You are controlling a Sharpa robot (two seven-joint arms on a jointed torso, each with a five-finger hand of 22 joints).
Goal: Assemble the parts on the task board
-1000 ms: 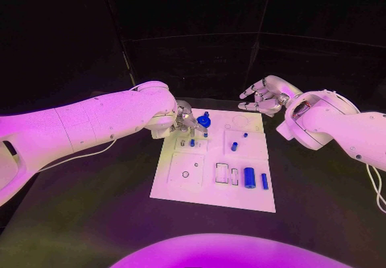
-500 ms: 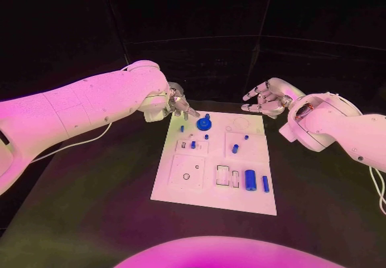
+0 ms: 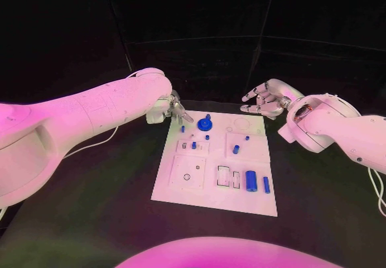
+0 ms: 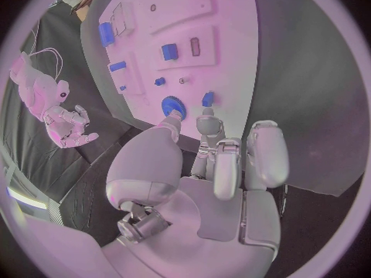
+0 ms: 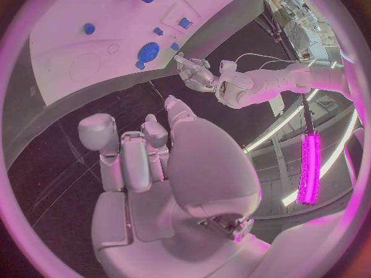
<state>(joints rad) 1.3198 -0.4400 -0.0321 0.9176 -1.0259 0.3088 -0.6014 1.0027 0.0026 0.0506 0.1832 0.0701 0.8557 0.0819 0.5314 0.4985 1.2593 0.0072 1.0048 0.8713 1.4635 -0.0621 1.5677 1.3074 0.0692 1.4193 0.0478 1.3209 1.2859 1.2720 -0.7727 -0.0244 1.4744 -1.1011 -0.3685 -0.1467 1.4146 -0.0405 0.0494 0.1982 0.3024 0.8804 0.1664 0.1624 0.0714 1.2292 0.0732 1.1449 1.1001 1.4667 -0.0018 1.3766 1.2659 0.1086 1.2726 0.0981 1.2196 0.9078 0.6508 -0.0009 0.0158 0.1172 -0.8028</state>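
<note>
The white task board (image 3: 182, 190) lies in the middle of the table. A blue gear (image 3: 204, 124) sits near its far edge, also seen in the left wrist view (image 4: 173, 107) and the right wrist view (image 5: 148, 51). Small blue pegs (image 3: 236, 149) stand mid-board. A blue cylinder (image 3: 250, 179) and a thin blue bar (image 3: 266, 184) lie at the near right. My left hand (image 3: 175, 109) hovers off the board's far left corner, a little apart from the gear, holding nothing. My right hand (image 3: 265, 99) hangs beyond the far right corner, fingers spread and empty.
Black table surrounds the board on all sides. Both arms reach in from the sides and leave the board's near half uncovered. The board has several recesses, among them a rectangular slot (image 3: 223, 173) and a round hole (image 3: 187, 177).
My left hand has drawn back from the blue gear, away from the board toward the far left. The gear stays on the board. My right hand has barely moved.
</note>
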